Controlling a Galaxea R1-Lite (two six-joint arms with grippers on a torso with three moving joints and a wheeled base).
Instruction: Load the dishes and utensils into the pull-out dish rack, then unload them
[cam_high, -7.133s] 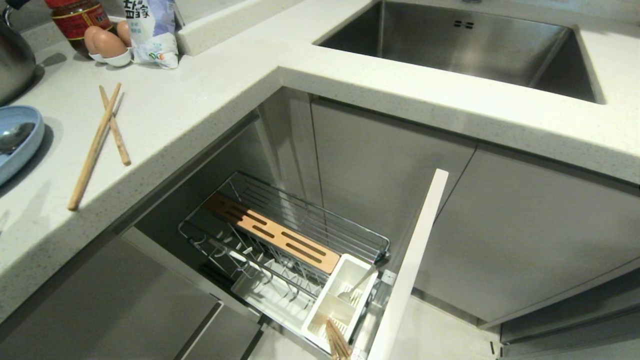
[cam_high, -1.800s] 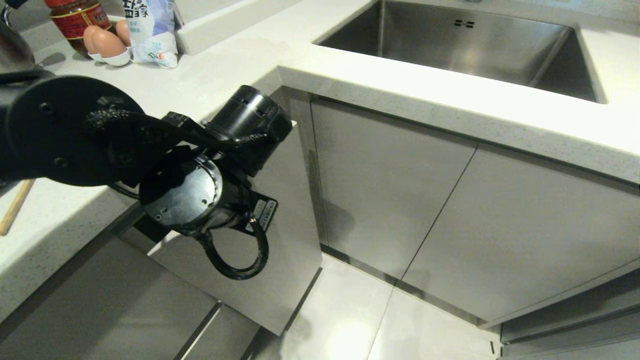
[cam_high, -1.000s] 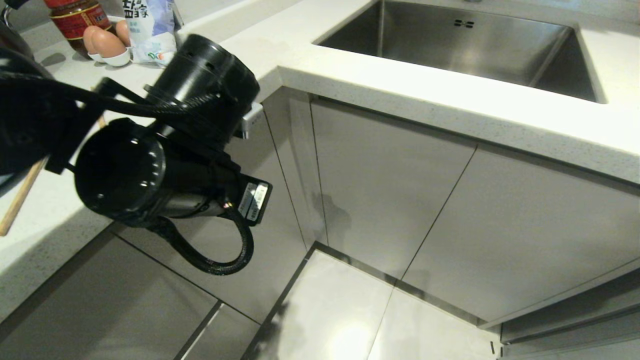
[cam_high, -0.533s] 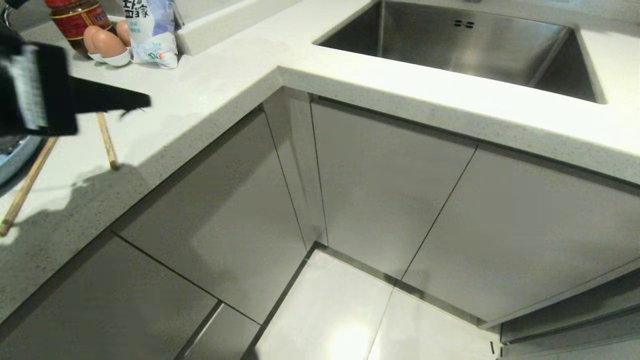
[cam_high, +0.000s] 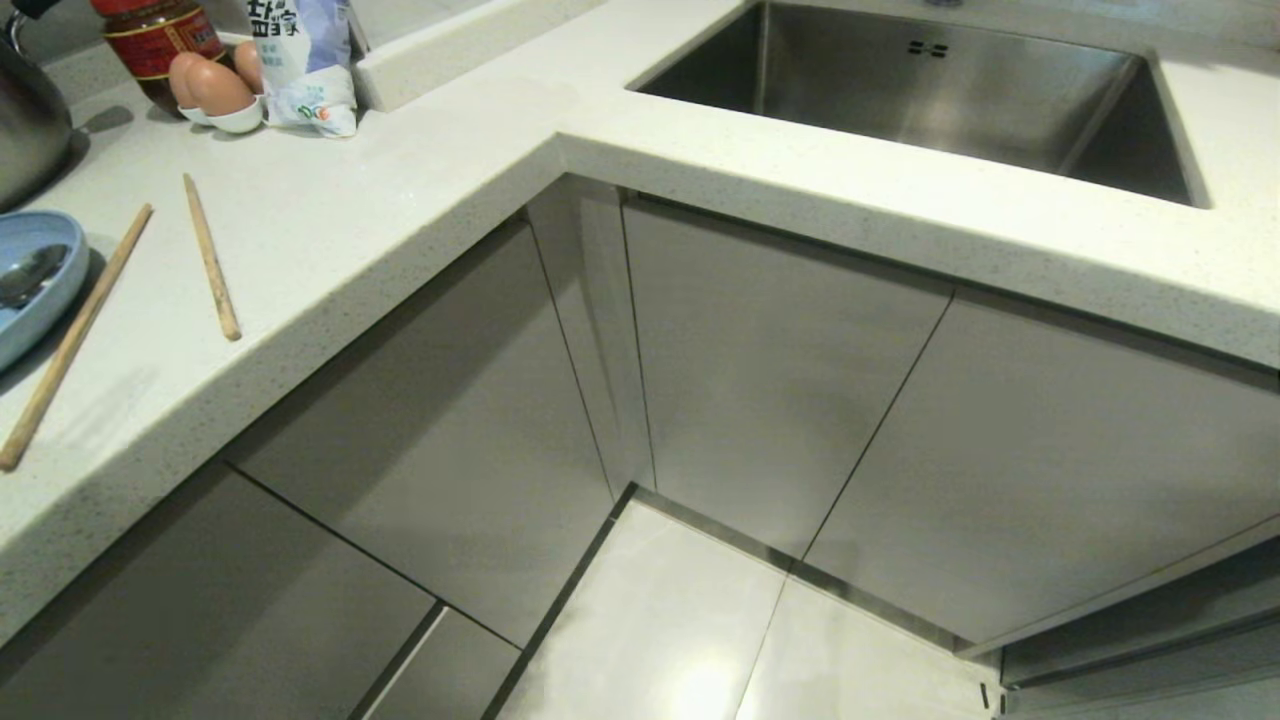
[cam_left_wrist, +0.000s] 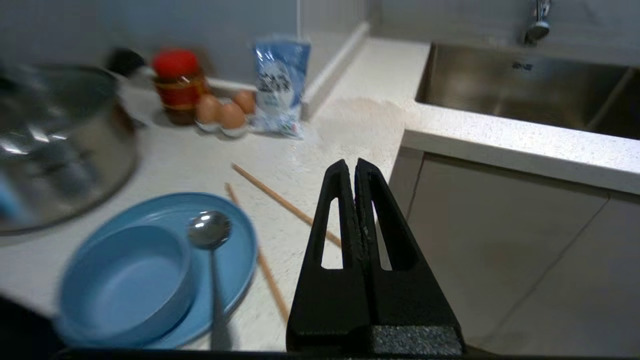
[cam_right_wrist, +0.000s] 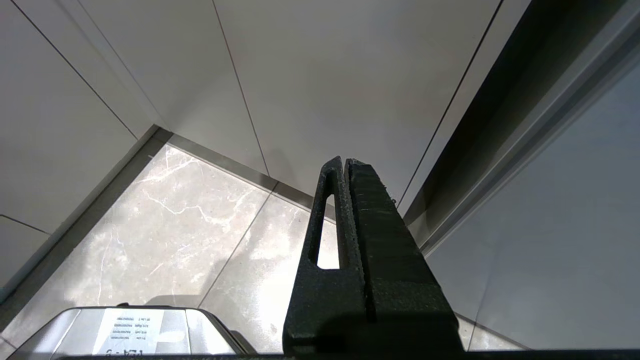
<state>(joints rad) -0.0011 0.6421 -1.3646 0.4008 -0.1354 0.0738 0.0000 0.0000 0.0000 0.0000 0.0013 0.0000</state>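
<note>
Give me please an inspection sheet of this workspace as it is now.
Surface: white speckled countertop, sink set in.
Job's things: bowl and spoon on plate; chopsticks lying apart on the counter; rack out of sight, cabinet fronts closed.
Clutter: pot, jar, eggs, bag.
Grippers: left claw shut, empty, above the counter edge; right claw shut, empty, parked over the floor.
Cables: nothing seen.
Surroundings: tiled floor.

On the worktop (cam_high: 420, 170), left of the sink (cam_high: 930, 90): chopsticks (cam_high: 212, 258) lying apart, the bowl (cam_left_wrist: 125, 282) and spoon (cam_left_wrist: 210, 260) seemingly on the plate (cam_left_wrist: 240, 250).
</note>
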